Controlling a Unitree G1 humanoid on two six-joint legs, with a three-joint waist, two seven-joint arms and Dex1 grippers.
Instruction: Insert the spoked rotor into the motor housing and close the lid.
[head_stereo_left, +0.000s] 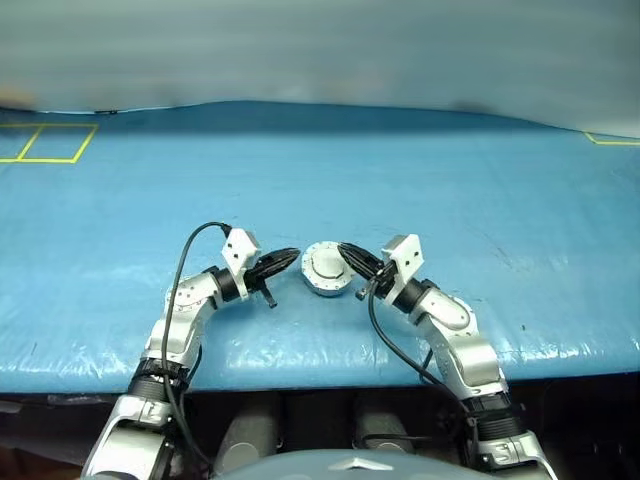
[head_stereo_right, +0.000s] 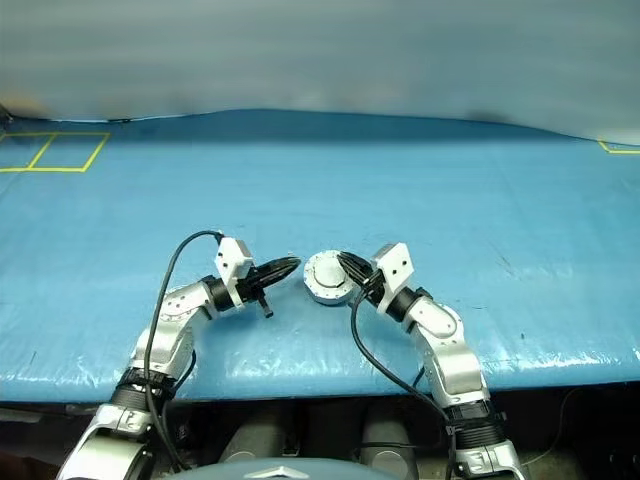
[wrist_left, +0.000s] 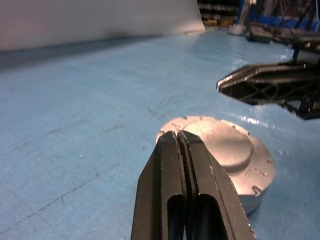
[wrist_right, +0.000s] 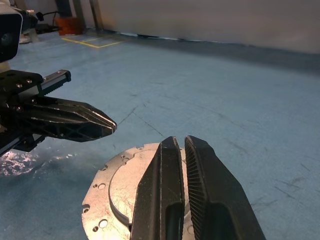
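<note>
Your left gripper (head_stereo_left: 288, 257): fingers pressed together, holding nothing, tips just beside the housing (head_stereo_left: 327, 270). Your right gripper (head_stereo_left: 349, 254): fingers nearly together, holding nothing, tips over the housing's far side from the left one. Housing: on the blue table (head_stereo_left: 400, 180), between your two grippers, lid (wrist_left: 220, 145) down, plain grey face up.

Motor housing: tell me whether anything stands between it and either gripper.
Nothing visible does. The motor housing, lid down, sits on the blue table between the left gripper and right gripper, both shut and empty.
</note>
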